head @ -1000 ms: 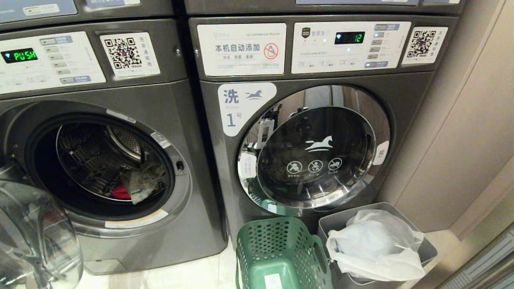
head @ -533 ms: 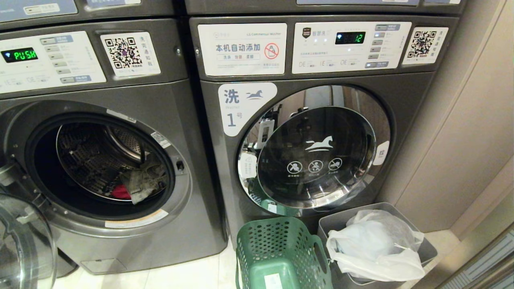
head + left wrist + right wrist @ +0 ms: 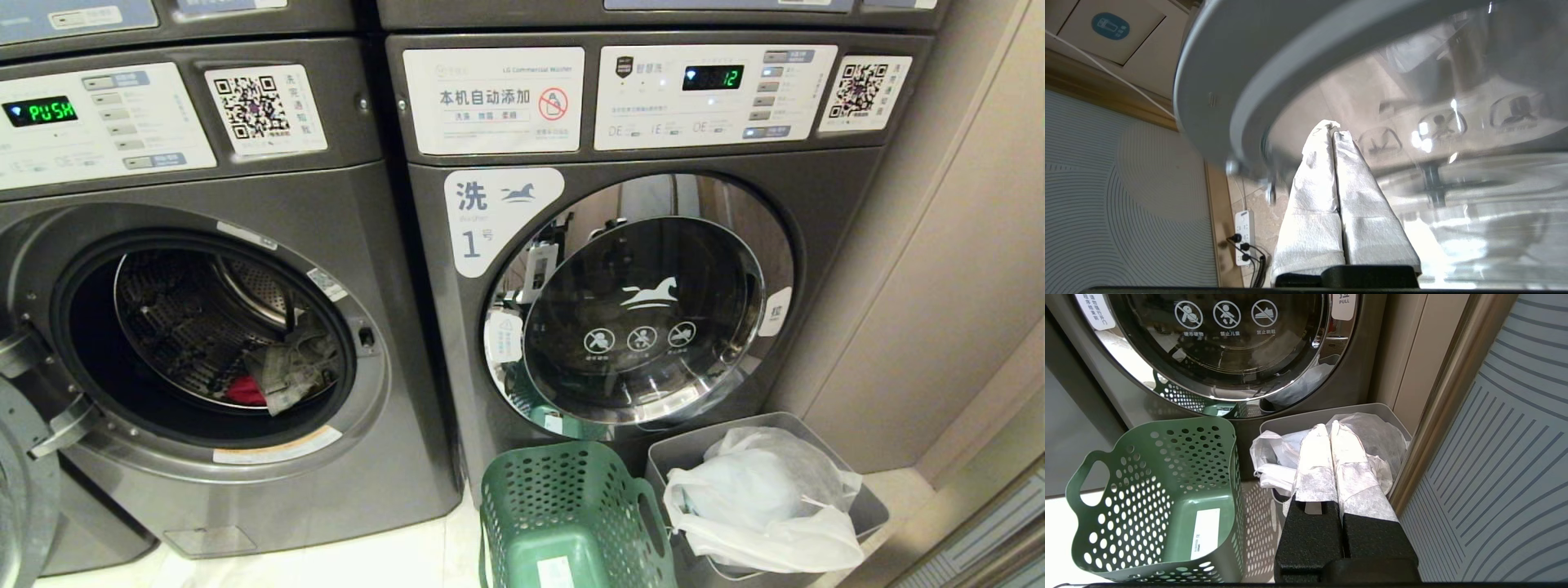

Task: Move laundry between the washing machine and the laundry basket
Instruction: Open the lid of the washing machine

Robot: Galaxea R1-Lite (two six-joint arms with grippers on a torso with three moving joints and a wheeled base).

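While its drum gapes, red laundry (image 3: pixel 245 392) inside washing machine (image 3: pixel 245 457).

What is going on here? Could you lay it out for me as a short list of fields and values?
Open machine: washing machine on the left, display reads PUSH, door swung wide open
Inside drum: laundry, a red piece beside a crumpled pale cloth
Shut machine: machine labelled 1, door closed
Laundry basket: green, empty, on the floor before the shut machine
Grey bin: holds a white plastic bag
Left gripper: shut, holding nothing, by the open door's glass
Right gripper: shut, holding nothing, above the bin
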